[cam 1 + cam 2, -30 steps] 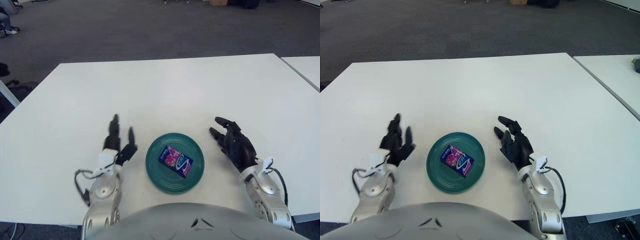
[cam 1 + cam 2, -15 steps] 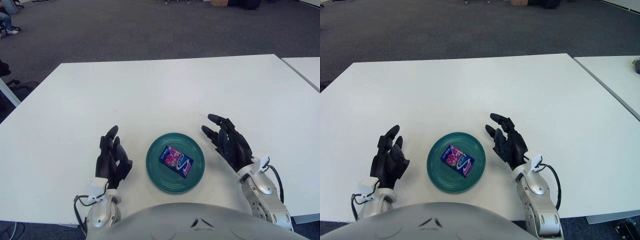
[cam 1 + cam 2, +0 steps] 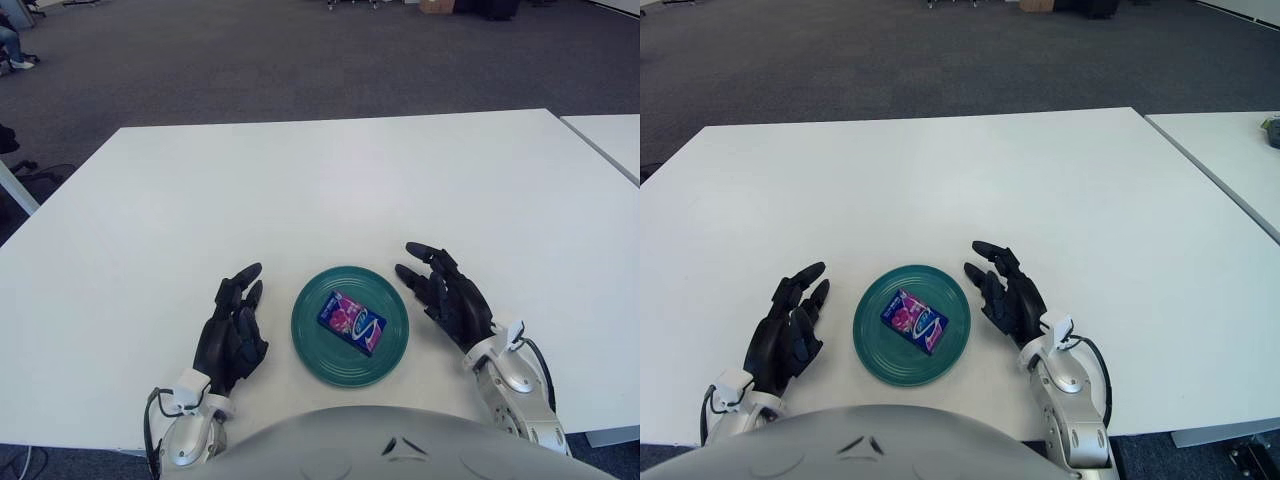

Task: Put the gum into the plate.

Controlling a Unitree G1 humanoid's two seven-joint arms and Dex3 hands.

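— Pink-and-blue gum packet [image 3: 351, 322]: where is it?
— Lying flat in the round teal plate [image 3: 392, 353] on my white table [image 3: 320, 190].
— Your hands?
— My left hand [image 3: 232, 335] and right hand [image 3: 446, 297] flank the plate, fingers spread, holding nothing.

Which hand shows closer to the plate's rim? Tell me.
The right hand: its fingertips show almost at the green plate's right rim, while the left hand shows a clear strip of table away on the other side.
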